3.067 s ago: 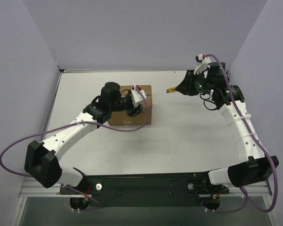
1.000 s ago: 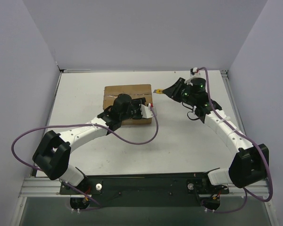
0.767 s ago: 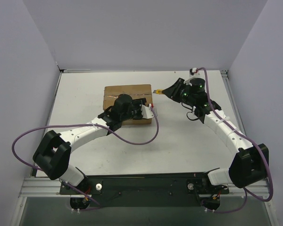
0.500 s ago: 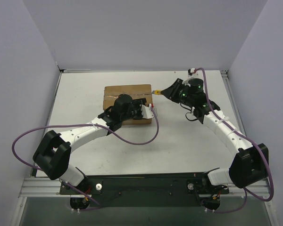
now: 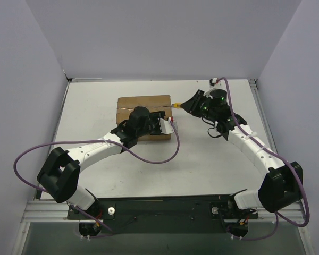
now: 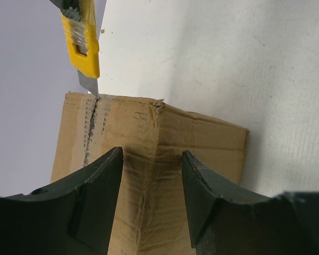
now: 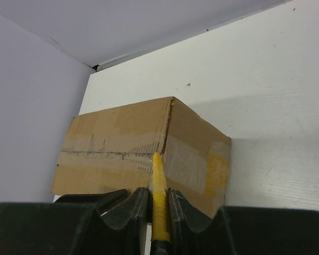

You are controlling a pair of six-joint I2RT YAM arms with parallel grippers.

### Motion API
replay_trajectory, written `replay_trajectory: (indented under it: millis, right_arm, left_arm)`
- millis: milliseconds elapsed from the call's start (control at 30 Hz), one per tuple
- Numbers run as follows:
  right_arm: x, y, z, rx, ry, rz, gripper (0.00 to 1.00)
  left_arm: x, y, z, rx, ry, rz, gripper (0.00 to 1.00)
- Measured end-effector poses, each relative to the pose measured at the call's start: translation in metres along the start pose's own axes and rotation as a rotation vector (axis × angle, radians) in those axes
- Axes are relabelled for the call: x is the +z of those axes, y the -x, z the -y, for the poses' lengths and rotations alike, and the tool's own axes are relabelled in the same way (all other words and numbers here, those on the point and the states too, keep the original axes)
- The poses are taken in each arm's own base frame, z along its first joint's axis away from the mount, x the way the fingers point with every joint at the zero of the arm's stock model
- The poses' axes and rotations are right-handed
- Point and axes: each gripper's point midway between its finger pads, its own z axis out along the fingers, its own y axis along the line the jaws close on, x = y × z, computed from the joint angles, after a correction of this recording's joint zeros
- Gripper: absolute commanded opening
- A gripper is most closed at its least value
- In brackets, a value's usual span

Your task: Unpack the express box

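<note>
Right arm has crept in toward the express box over the last second. The utility knife was just off its right end, and the blade tip now sits on the top edge at that end, right where the tape seam starts. Box itself hasn't shifted, so I judge the approach done and the cut along the seam is next; flaps are still taped down.

Right gripper: narrow, clamped on the yellow knife handle, blade pointing left along the seam.

Left gripper: jaws roughly half spread, nothing held, set over the box's near right corner, with the top's near edge showing between the fingers. Can't tell from the wrist view whether they actually press on the cardboard.

Box sits flat, toward the far edge of the tabletop, a bit left of centre, seam running left-right.
</note>
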Motion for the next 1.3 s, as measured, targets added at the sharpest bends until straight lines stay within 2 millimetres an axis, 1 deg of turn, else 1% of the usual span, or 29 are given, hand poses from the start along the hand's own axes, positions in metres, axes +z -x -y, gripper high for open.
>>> replay_trajectory:
  millis: [500, 1300]
  right_arm:
    - [0.0026, -0.0055, 0.0009, -0.011, -0.01, -0.012, 0.0]
    - [0.0029, -0.0044, 0.0023, -0.023, -0.016, -0.005, 0.0]
  left_arm:
    - [0.0001, 0.0006, 0.0004, 0.002, 0.003, -0.003, 0.58]
    - [0.0009, 0.0015, 0.0021, 0.003, 0.001, -0.003, 0.57]
